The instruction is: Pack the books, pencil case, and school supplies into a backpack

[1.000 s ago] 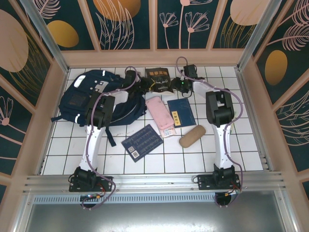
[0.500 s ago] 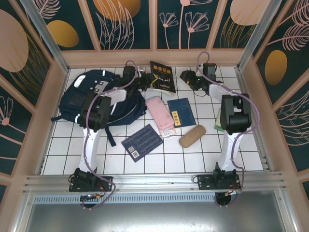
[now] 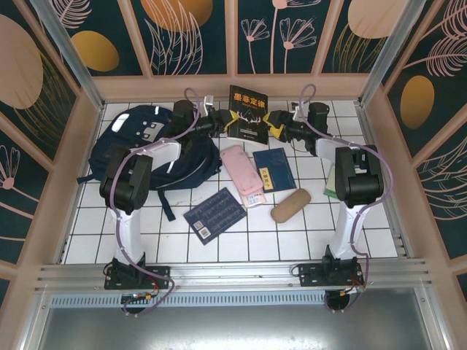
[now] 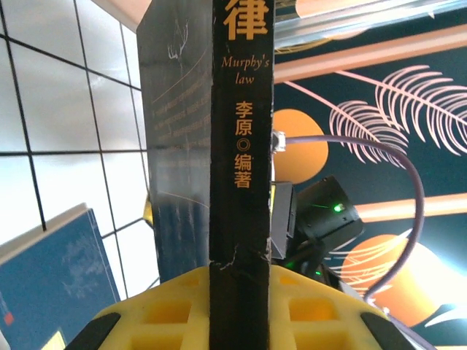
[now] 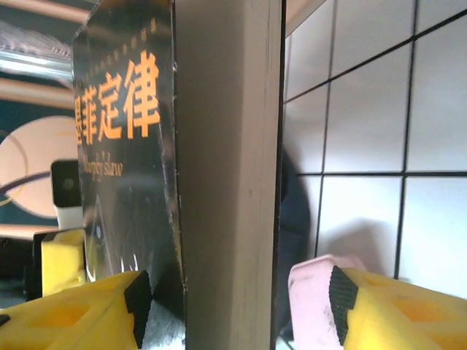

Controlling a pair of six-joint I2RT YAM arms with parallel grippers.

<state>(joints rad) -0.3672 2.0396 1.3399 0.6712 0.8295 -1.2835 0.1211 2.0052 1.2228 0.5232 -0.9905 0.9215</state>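
- Black book [image 3: 248,115] is held up at the far middle of the bench [image 3: 379,219]. Its cover is tilted toward the overhead camera and its long axis runs away from the arm bases. Whether its lower edge touches the tiles, I cannot tell.
- Left jaws: nearly closed and clamped on the spine side. In the left wrist view the spine [image 4: 241,146] rises straight out from between the yellow fingers [image 4: 321,313].
- Right jaws: wide apart, straddling the page edge. A clear gap shows between the paper and one pad [image 5: 340,292], so there is no grip there.
- Backpack [image 3: 146,142] lies at far left, just beside the left jaws and on the side away from the book — the left arm is much the nearer.
- Judgement: the next move is a handover of the book to the right arm. The bag's mouth is not discernible.
- Unpacked on the bench: pink pencil case [image 3: 242,175], navy book [image 3: 275,169], grid-patterned book [image 3: 214,213].
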